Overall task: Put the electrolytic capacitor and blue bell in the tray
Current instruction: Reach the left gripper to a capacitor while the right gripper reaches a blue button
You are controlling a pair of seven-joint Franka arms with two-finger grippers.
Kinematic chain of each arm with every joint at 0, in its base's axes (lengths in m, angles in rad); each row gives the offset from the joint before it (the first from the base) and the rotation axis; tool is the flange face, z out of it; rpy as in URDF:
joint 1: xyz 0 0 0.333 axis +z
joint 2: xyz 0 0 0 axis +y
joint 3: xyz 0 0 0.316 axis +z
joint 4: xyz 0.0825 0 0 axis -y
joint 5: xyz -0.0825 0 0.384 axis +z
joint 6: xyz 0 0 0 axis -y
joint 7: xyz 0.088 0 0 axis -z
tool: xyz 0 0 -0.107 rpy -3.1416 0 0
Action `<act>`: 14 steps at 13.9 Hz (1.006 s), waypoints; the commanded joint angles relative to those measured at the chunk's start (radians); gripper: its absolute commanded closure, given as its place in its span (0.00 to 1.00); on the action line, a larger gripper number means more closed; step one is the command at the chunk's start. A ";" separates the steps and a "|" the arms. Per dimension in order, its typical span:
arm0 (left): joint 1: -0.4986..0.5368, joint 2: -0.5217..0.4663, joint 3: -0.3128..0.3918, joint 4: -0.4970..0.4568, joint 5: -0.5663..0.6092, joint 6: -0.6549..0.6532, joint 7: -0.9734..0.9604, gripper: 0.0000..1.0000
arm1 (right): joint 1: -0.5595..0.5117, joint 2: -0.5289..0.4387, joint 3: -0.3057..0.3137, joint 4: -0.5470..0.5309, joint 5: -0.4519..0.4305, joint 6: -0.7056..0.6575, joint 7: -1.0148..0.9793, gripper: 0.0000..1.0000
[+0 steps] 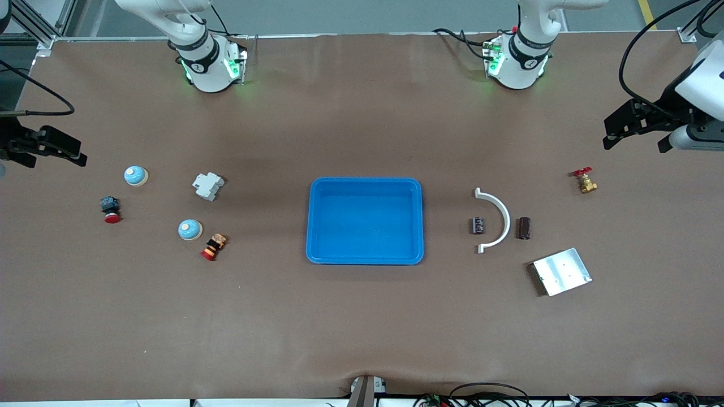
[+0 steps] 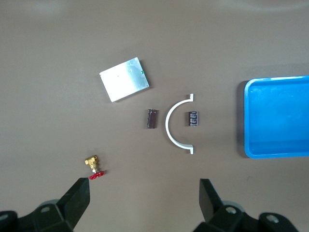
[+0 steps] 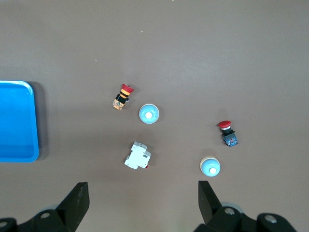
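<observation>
While both arms wait high at the ends of the bench, the front view shows the tray (image 1: 365, 221) empty at the middle. Toward the right arm's end sit two blue bells: one bell (image 1: 136, 176) farther from the camera, the other bell (image 1: 190, 229) nearer, just beside a striped button (image 1: 213, 247). A white breaker (image 1: 208, 186) lies between them and the tray, and a red-capped switch (image 1: 111, 210) sits near the farther bell. Toward the left arm's end two dark capacitors flank a white arc (image 1: 495, 219): one capacitor (image 1: 478, 225) inside the curve, the other capacitor (image 1: 524, 228) just outside it. A metal plate (image 1: 561, 271) and a brass valve (image 1: 585, 181) lie around them. The left tool (image 1: 636, 125) and right tool (image 1: 42, 148) both hold nothing.

From the left wrist view, the left tool (image 2: 145, 193) stands wide open over bare bench. The outer capacitor (image 2: 152, 118) looks the easier pick: light, stiff, smooth, likely to roll, so best pinched across its round sides. The arc (image 2: 175, 124) crowds the inner capacitor (image 2: 193, 118).

From the right wrist view, the right tool (image 3: 144, 195) is likewise wide open and empty. Each bell is a light, hard, slippery dome; gripping low across the base seems safest. The bell (image 3: 210, 166) standing apart is freer than the bell (image 3: 148, 113) close to the button (image 3: 122, 96).
</observation>
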 commanded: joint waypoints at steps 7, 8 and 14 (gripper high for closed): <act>-0.012 -0.004 -0.004 -0.009 0.013 0.031 0.016 0.00 | -0.014 -0.007 0.007 -0.005 0.009 -0.006 0.002 0.00; -0.014 0.006 -0.006 -0.009 0.004 0.034 0.016 0.00 | -0.016 -0.007 0.007 -0.003 0.009 -0.007 0.002 0.00; -0.014 0.003 -0.019 -0.193 -0.008 0.170 -0.042 0.00 | -0.053 0.013 0.007 -0.012 0.017 -0.017 -0.028 0.00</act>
